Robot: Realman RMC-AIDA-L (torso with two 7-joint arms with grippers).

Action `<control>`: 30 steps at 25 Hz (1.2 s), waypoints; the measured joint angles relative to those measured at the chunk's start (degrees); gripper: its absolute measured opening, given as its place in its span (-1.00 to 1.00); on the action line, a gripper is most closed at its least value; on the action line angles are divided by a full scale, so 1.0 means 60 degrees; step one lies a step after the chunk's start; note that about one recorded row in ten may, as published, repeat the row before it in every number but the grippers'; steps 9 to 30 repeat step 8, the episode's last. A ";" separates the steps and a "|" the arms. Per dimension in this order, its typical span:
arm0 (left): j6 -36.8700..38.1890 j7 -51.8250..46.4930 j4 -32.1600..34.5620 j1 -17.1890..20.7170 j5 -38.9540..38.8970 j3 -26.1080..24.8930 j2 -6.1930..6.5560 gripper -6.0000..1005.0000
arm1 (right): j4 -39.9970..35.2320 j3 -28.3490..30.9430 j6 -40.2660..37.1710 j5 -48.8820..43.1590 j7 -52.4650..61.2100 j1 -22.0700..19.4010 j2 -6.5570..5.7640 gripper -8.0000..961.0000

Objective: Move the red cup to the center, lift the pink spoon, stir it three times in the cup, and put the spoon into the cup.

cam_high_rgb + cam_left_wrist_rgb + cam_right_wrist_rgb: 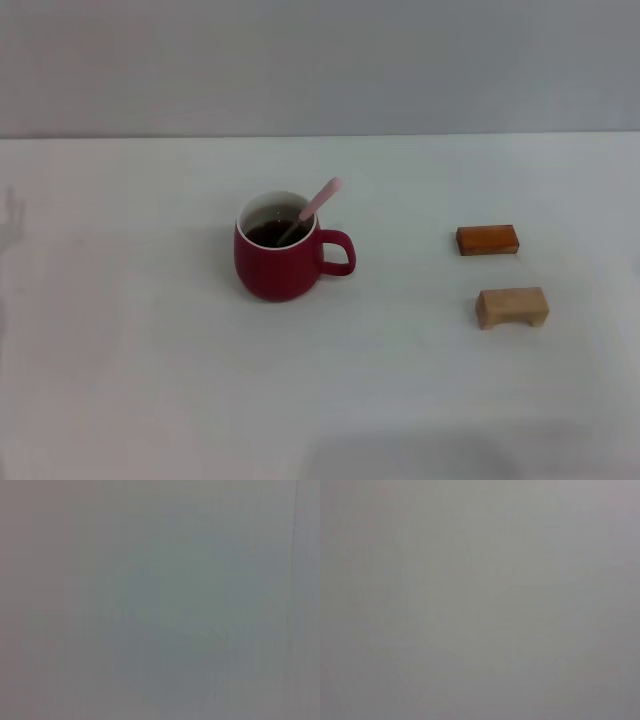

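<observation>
Head cam looks forward and down from above the white table (pixel 150 400), mid-range; red cup (pixel 280 262) with pink spoon (pixel 318 205) near frame centre, orange-brown block (pixel 488 240) and tan block (pixel 511 306) to the right, grey wall behind; left wrist and right wrist cams each face a plain grey surface, nothing identifiable; no overlap with head view discernible.

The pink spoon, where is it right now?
In the head view, the pink spoon stands inside the red cup near the table's centre, its handle leaning toward the robot's right.
</observation>
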 joint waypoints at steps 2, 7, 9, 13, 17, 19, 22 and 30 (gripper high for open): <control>0.0084 0.0000 0.0048 0.0025 -0.0005 0.0143 -0.0004 0.35 | -0.0684 0.0290 -0.0027 0.0009 0.0391 0.0004 -0.0055 -0.43; 0.0101 0.0129 0.0073 0.0158 -0.0008 0.0308 -0.0010 0.35 | -0.1987 0.1312 0.0004 0.0065 0.0576 0.0071 0.0108 -0.43; 0.0100 0.0130 0.0075 0.0163 -0.0008 0.0314 -0.0011 0.35 | -0.2175 0.1459 0.0019 0.0065 0.0624 0.0107 0.0140 -0.43; 0.0100 0.0130 0.0075 0.0163 -0.0008 0.0314 -0.0011 0.35 | -0.2175 0.1459 0.0019 0.0065 0.0624 0.0107 0.0140 -0.43; 0.0100 0.0130 0.0075 0.0163 -0.0008 0.0314 -0.0011 0.35 | -0.2175 0.1459 0.0019 0.0065 0.0624 0.0107 0.0140 -0.43; 0.0100 0.0130 0.0075 0.0163 -0.0008 0.0314 -0.0011 0.35 | -0.2175 0.1459 0.0019 0.0065 0.0624 0.0107 0.0140 -0.43; 0.0100 0.0130 0.0075 0.0163 -0.0008 0.0314 -0.0011 0.35 | -0.2175 0.1459 0.0019 0.0065 0.0624 0.0107 0.0140 -0.43; 0.0100 0.0130 0.0075 0.0163 -0.0008 0.0314 -0.0011 0.35 | -0.2175 0.1459 0.0019 0.0065 0.0624 0.0107 0.0140 -0.43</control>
